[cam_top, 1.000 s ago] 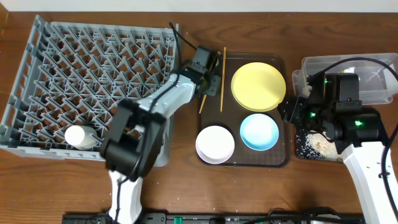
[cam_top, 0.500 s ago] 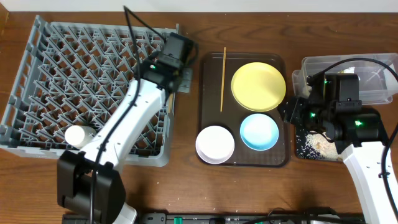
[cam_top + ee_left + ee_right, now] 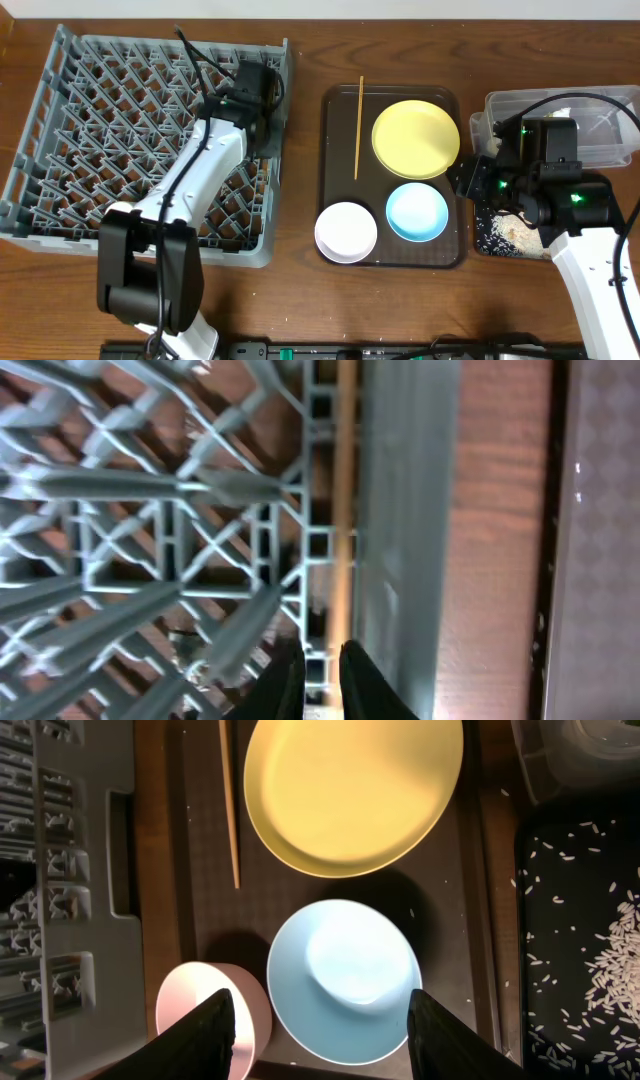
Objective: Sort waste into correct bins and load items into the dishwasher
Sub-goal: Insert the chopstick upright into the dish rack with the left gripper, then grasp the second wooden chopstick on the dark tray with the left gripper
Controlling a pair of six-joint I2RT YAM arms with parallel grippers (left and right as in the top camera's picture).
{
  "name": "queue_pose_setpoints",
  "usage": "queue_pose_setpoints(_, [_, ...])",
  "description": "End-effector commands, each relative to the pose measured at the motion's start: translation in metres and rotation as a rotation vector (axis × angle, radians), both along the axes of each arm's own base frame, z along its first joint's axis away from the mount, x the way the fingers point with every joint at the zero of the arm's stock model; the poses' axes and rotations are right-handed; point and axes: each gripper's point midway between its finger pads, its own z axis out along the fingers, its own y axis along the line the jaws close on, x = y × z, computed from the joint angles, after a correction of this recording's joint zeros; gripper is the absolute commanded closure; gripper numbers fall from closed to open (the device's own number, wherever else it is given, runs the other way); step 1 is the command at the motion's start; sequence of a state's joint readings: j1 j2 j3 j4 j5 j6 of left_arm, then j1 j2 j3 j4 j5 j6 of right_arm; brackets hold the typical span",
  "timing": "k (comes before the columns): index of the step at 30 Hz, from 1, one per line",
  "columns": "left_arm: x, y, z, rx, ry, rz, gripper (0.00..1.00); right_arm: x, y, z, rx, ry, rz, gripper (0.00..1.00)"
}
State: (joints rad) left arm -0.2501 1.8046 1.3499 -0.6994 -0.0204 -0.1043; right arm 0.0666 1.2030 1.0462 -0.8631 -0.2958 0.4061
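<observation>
The grey dish rack (image 3: pixel 90 110) fills the left. My left gripper (image 3: pixel 262 125) is over its right edge, just letting go of a wooden chopstick (image 3: pixel 345 510) that lies along the rack wall (image 3: pixel 400 510). A second chopstick (image 3: pixel 359 125) lies beside the yellow plate (image 3: pixel 416 138). The light-blue bowl (image 3: pixel 417 211) and white bowl (image 3: pixel 346 231) are in front of them. My right gripper (image 3: pixel 330 1035) is open and empty to the right of the light-blue bowl (image 3: pixel 345 975). The white cup (image 3: pixel 120 210) stands in the rack. Rice crumbs lie in the black tray (image 3: pixel 497 240). The wrapper is not visible.
The plate, bowls and loose chopstick sit on the dark-brown serving tray (image 3: pixel 335 170). The clear tub (image 3: pixel 600 125) stands at the back right, behind the black tray. The rack's pegs stand close around my left gripper.
My left arm has moved left from the serving tray to over the rack, carrying one chopstick; one chopstick stays on the tray. My right arm has not moved.
</observation>
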Motion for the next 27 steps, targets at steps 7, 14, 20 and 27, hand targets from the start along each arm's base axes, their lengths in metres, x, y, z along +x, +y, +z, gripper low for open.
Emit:
queue_pose_setpoints(7, [0.0,-0.016,0.045,-0.067,-0.082,-0.062,0.73,0.002,-0.002,0.002,-0.001,-0.009,-0.005,0.47])
queue_pose_setpoints(14, [0.004,-0.087,0.081,-0.25,-0.215,-0.218,0.58,0.002,-0.002,0.002,-0.002,-0.008,-0.005,0.46])
queue_pose_setpoints(20, [0.03,-0.14,0.05,-0.251,-0.289,-0.3,0.53,0.002,-0.002,0.002,-0.004,-0.009,-0.006,0.45])
queue_pose_setpoints(27, [0.055,-0.169,-0.006,-0.293,-0.285,-0.253,0.53,0.002,-0.002,0.002,-0.004,-0.008,-0.006,0.45])
